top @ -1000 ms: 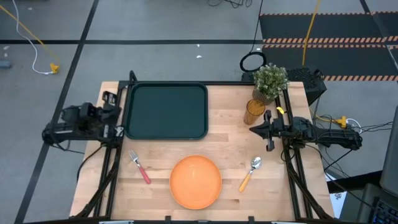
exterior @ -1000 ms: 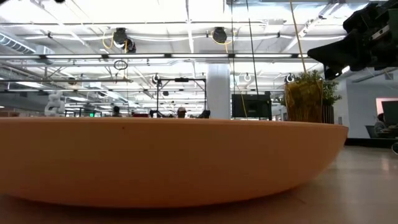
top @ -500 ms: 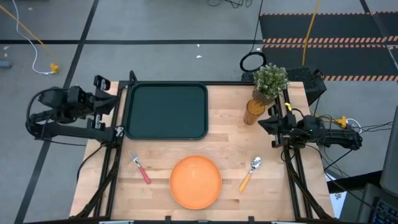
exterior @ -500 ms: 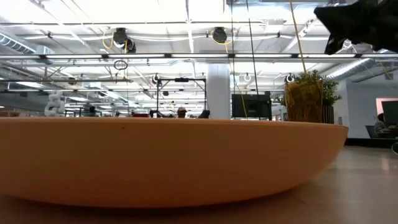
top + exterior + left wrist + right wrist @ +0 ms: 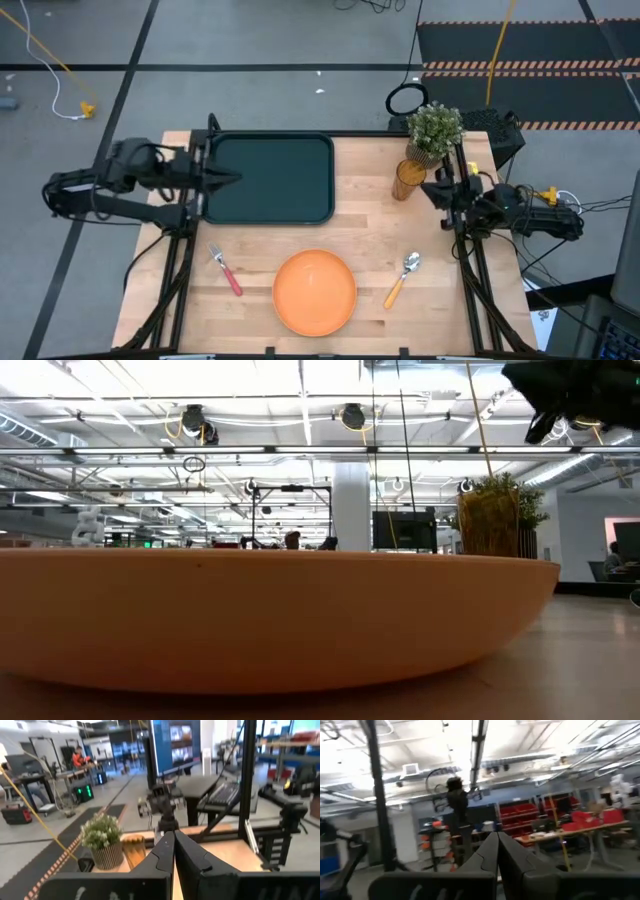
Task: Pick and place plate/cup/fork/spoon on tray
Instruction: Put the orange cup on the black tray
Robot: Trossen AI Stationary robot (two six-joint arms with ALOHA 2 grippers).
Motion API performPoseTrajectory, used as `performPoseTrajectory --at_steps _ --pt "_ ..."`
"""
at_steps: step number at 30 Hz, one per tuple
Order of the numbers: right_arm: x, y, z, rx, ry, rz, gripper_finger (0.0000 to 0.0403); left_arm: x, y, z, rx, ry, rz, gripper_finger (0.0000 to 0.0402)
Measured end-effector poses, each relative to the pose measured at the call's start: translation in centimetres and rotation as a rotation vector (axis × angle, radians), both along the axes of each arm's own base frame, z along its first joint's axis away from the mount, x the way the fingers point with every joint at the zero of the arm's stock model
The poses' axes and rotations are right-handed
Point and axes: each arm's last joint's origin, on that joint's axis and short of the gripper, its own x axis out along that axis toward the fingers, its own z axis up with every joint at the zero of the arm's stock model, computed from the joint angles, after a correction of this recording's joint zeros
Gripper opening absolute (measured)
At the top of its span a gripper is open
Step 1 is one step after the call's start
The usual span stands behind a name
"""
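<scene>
At tabletop level, your plate (image 5: 270,615) blocks nearly everything; left tool (image 5: 228,179) over the tray (image 5: 268,178) and right tool (image 5: 432,191) both pressed together, empty.

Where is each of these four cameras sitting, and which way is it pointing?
High view: overhead, looking straight down on tray, plate, both arms.
Low view: table height, behind the plate; an arm at top right.
Left wrist view: across the table past the shut left gripper.
Right wrist view: into the room past the shut right gripper.
Shared: cup, high and left wrist.
</scene>
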Motion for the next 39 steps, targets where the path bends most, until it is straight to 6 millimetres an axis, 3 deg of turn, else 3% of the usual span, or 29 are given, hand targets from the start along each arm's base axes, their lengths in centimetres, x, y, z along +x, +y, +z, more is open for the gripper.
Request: performPoseTrajectory --at_steps 5,10,15,20,27,33,39 --pt "-0.5 -0.2 3.9 0.028 0.138 -0.071 0.0 1.5 0.0 -0.6 0.003 0.054 0.0 0.0017" --pt "-0.4 -0.2 9.1 0.023 0.212 -0.078 0.0 2.5 0.0 -1.1 0.013 0.092 -0.001 0.0017" --pt "0.9 -0.4 13.2 0.024 0.41 -0.128 0.0 3.5 0.0 -1.7 0.005 0.13 -0.001 0.0017" --pt "3.1 -0.8 15.7 0.031 0.659 -0.212 0.0 4.5 0.1 -2.5 -0.004 0.191 0.0 0.0017" --pt "7.2 -1.0 16.0 0.035 1.045 -0.218 0.0 5.9 0.1 -3.6 -0.024 0.269 0.003 0.0017" --pt "9.9 -1.3 13.5 0.038 1.371 -0.253 0.0004 7.0 0.1 -4.2 -0.025 0.292 0.004 0.0017" --pt "11.1 -1.5 10.8 0.058 1.665 -0.278 0.0056 7.4 0.1 -4.5 -0.009 0.309 0.002 0.0017"
